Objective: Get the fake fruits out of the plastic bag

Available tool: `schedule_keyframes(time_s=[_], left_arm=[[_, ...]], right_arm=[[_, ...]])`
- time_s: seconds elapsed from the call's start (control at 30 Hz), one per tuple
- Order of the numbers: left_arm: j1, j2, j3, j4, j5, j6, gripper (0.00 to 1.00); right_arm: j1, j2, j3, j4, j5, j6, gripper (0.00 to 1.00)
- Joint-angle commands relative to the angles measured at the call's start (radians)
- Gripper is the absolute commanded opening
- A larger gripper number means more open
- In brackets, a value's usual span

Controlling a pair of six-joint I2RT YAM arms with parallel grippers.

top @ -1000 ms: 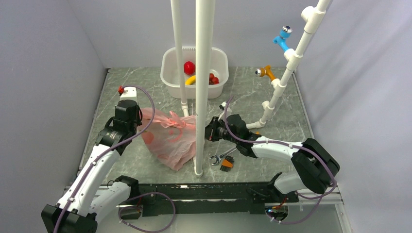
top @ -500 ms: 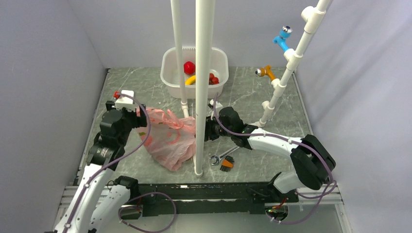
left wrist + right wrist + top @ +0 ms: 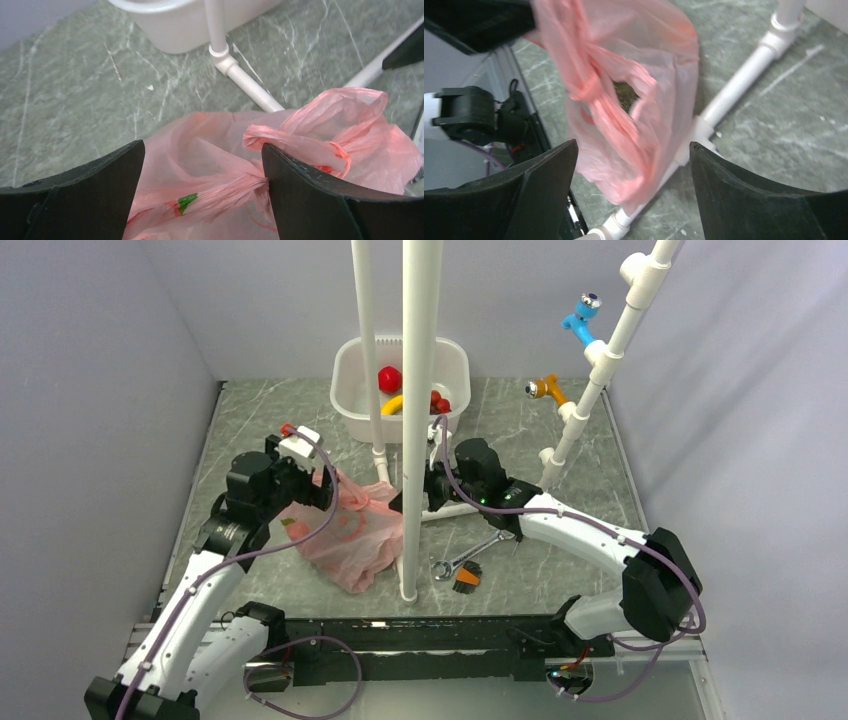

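Both jaws have just sprung apart: the left gripper and right gripper hold nothing now. The pink plastic bag sags between them, a green piece inside, so I think it needs a fresh grasp. Other fake fruits lie in the white tub at 12 o'clock.

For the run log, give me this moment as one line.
left jaws: open, over plastic bag | right jaws: open, facing bag | white tub: red fruit, banana inside | bag: green-topped piece inside
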Motion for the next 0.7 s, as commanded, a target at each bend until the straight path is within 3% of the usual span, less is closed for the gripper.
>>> schedule_keyframes(time_s=[0.0, 0.17, 0.3, 0.43, 0.53, 0.6, 0.67], left_arm=[[-0.023, 0.022, 0.071, -0.061, 0.033, 0.038, 0.91], [-0.022, -0.017, 0.049, -0.033, 0.01, 0.033, 0.8], [-0.024, -0.036, 0.038, -0.015, 0.013, 0.025, 0.95], [-0.025, -0.035, 0.042, -0.023, 0.012, 0.03, 0.99], [-0.026, -0.035, 0.041, -0.026, -0.002, 0.035, 1.0], [-0.027, -0.026, 0.041, -0.027, -0.015, 0.038, 0.99], [-0.028, -0.004, 0.052, -0.042, -0.027, 0.04, 0.99]], right_arm=[[0.014, 0.01, 0.075, 0.056, -0.137, -0.052, 0.91], [0.069, 0.085, 0.109, 0.085, -0.086, -0.069, 0.94], [0.118, 0.155, 0.127, 0.104, 0.004, -0.089, 0.94], [0.152, 0.212, 0.13, 0.128, 0.212, -0.107, 0.91], [0.144, 0.253, 0.14, 0.122, 0.364, -0.058, 0.75], [0.137, 0.256, 0.141, 0.127, 0.38, -0.046, 0.45], [0.134, 0.249, 0.141, 0.139, 0.361, -0.048, 0.27]])
